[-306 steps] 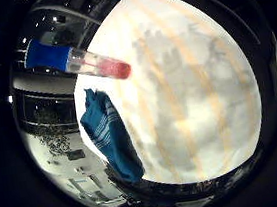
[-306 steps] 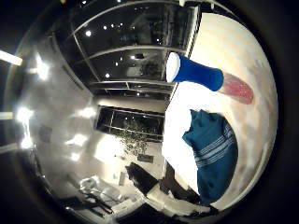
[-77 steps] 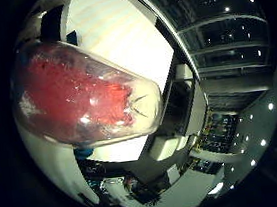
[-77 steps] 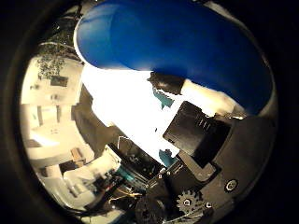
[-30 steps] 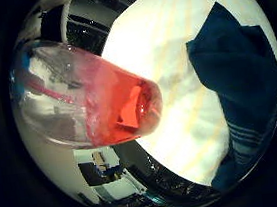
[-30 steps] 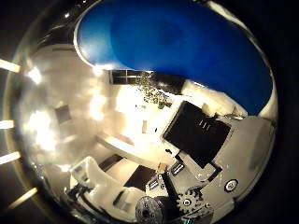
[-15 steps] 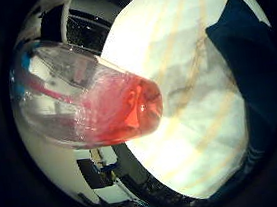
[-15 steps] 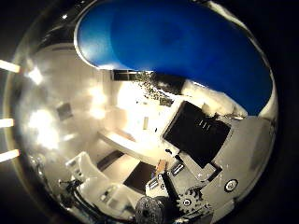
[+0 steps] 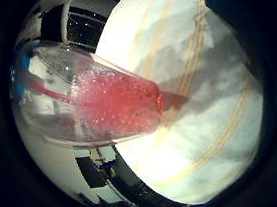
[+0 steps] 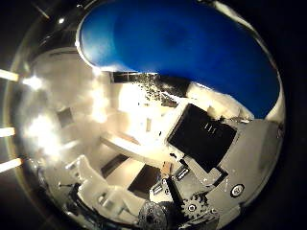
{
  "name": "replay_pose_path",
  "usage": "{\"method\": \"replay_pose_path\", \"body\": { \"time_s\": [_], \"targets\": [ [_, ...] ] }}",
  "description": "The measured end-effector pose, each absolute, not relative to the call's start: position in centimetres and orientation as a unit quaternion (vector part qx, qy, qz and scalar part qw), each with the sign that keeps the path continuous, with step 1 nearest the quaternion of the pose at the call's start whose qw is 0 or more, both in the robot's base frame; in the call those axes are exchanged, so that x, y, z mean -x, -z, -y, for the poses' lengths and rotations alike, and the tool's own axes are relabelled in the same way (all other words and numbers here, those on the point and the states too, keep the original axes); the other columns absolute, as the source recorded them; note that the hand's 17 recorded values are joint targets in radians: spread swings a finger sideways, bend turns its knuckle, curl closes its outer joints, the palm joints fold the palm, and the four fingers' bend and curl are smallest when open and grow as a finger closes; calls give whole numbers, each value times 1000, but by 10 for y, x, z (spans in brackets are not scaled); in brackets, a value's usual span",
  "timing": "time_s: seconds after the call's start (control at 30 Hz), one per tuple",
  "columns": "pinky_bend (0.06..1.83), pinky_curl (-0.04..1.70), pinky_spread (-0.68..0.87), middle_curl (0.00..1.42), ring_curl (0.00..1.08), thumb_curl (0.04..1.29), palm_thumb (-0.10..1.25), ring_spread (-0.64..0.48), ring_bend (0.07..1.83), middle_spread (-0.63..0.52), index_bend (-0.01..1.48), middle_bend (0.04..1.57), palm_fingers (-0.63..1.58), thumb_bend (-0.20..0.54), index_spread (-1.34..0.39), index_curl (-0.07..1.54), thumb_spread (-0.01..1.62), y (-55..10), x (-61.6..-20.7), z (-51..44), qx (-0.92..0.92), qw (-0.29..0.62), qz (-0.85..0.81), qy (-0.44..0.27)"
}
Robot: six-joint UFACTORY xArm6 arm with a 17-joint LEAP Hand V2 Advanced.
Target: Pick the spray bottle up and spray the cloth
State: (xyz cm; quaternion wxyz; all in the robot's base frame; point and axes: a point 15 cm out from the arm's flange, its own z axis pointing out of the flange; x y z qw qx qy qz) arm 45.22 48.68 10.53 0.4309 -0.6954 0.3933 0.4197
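Note:
The spray bottle's clear body (image 9: 108, 104), part full of bubbly red liquid, lies close across the palm in the little finger side view. Its blue spray head (image 10: 182, 48) fills one side of the thumb side view. My hand (image 10: 216, 158) shows as black and white finger parts with a small gear, curled beside the blue head and holding the bottle. The bottle hangs above a white table (image 9: 208, 141) with yellow stripes. Only a corner of the dark blue cloth (image 9: 232, 2) shows at the rim of the view, lying on that table.
The table's edge (image 9: 121, 171) runs under the bottle, with a dark room beyond it. Pale furniture (image 10: 110, 191) and bright ceiling lights (image 10: 14, 76) appear in the thumb side view, far from the hand.
The palm has turned with the bottle still held. The cloth has slid from much of the view to its rim, and the red liquid now looks foamy.

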Motion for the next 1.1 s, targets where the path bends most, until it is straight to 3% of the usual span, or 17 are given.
{"method": "replay_pose_path", "body": {
  "time_s": [0.37,0.5,0.6,0.73,0.8,0.93,1.1],
  "targets": [
    [933,1325,-189,566,583,702,937,-147,1427,-42,1110,1329,1203,-24,-172,682,995,-104,-451,-491,698,430,-388,-420],
    [941,1195,-231,550,553,675,881,-150,1351,-37,956,1297,1147,-33,-200,666,937,-98,-446,-488,712,415,-380,-420],
    [961,1087,-282,529,540,663,857,-140,1332,-45,730,1209,1039,-30,-231,645,871,-96,-445,-487,720,409,-374,-418],
    [954,984,-371,509,534,627,838,-144,1319,-61,372,1059,725,-27,-289,607,886,-90,-444,-484,739,390,-362,-413],
    [902,961,-372,498,531,605,817,-139,1298,-63,307,997,567,-30,-315,596,933,-88,-443,-481,748,377,-356,-414],
    [724,926,-182,436,469,547,770,-115,1092,-45,346,789,167,-26,-351,578,1018,-89,-440,-482,752,367,-345,-426],
    [598,783,215,354,343,486,723,8,794,7,288,567,10,-28,-320,494,1047,-89,-445,-478,749,368,-348,-426]
  ]
}}
